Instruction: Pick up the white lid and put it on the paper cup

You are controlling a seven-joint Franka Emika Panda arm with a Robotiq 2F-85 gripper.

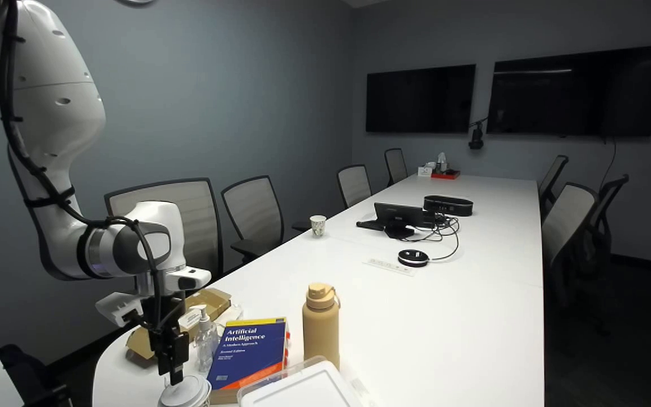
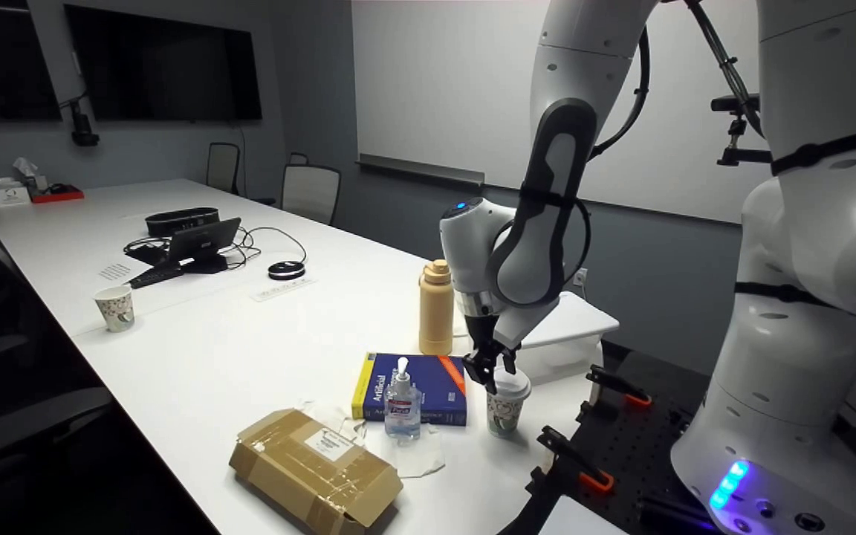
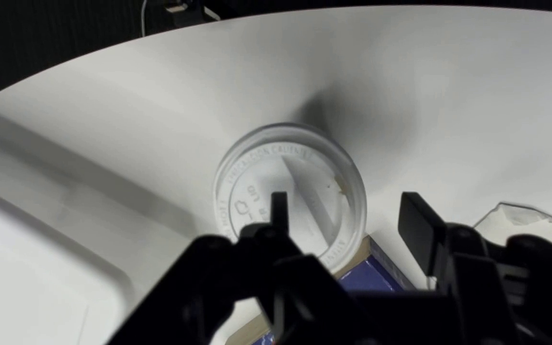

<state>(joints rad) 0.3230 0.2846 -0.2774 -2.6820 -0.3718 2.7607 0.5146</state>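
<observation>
The white lid (image 3: 300,191) lies on the mouth of the paper cup (image 2: 504,414), close to the table's edge. The lid also shows in both exterior views (image 1: 183,390) (image 2: 511,382). The cup stands upright; whether the lid is pressed fully down cannot be told. My gripper (image 3: 343,211) is open and holds nothing, just above the lid. In the wrist view, one fingertip overlaps the lid's middle and the other is beyond its rim. In an exterior view the fingertips (image 2: 501,376) are right at the lid's top; whether they touch it is unclear.
A blue book (image 2: 428,383) lies beside the cup, with a sanitizer bottle (image 2: 403,409) and a cardboard box (image 2: 316,468) nearby. A tan bottle (image 1: 321,328) and a lidded plastic bin (image 1: 303,390) stand close by. Another patterned cup (image 2: 115,309) stands farther down the table.
</observation>
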